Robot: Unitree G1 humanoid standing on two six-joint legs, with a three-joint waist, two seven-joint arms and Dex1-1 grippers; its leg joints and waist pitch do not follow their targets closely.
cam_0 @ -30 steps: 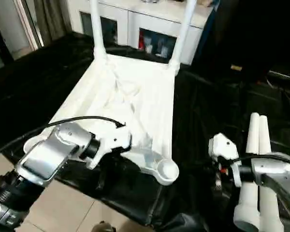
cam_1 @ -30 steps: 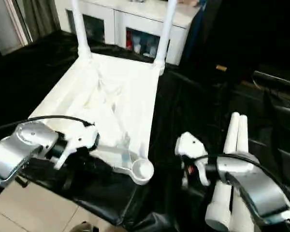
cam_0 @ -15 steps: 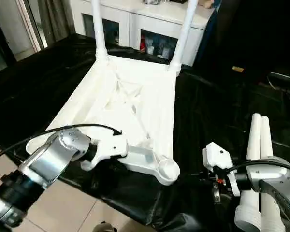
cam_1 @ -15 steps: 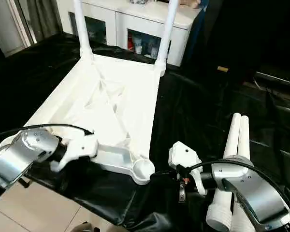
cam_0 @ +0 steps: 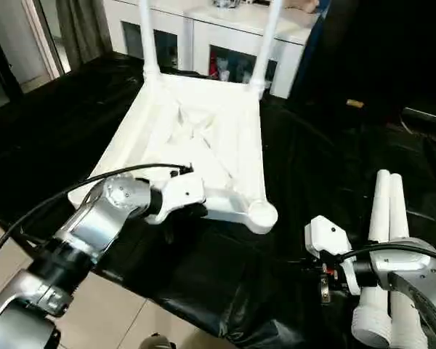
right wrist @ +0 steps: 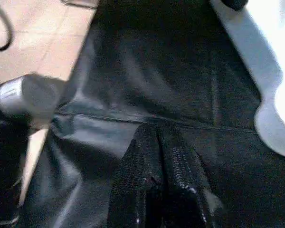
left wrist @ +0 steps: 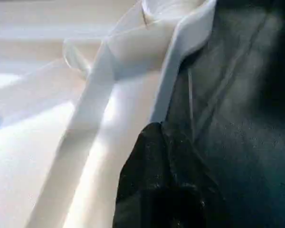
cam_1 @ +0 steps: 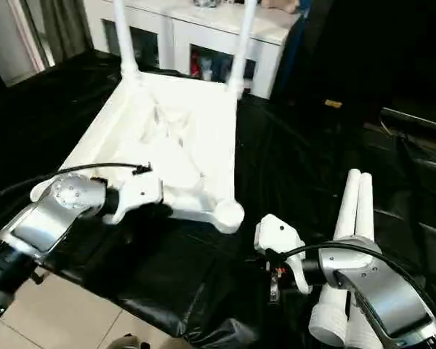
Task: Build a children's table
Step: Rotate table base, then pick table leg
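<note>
The children's table top [cam_0: 203,138] lies upside down on a black sheet, its ribbed underside facing up. Two white legs [cam_0: 148,36] stand in its far corner sockets. The near right socket [cam_0: 262,214] holds no leg. My left gripper [cam_0: 194,211] is shut, and its black fingers [left wrist: 156,156] rest against the table top's near rim. Two loose legs [cam_0: 384,218] lie side by side at the right, beside my right forearm. My right gripper [cam_0: 309,263] is shut over the black sheet, apart from the near right socket [right wrist: 275,123].
A white cabinet [cam_0: 232,43] with glass doors stands behind the table top. The black sheet [cam_0: 203,276] ends at a near edge, with tiled floor [cam_0: 109,313] below it. A dark object [cam_0: 363,65] stands at the far right.
The table top's near edge and its near right socket have moved away from me, with my left gripper following against the rim. My right gripper has barely moved in the last half second.
</note>
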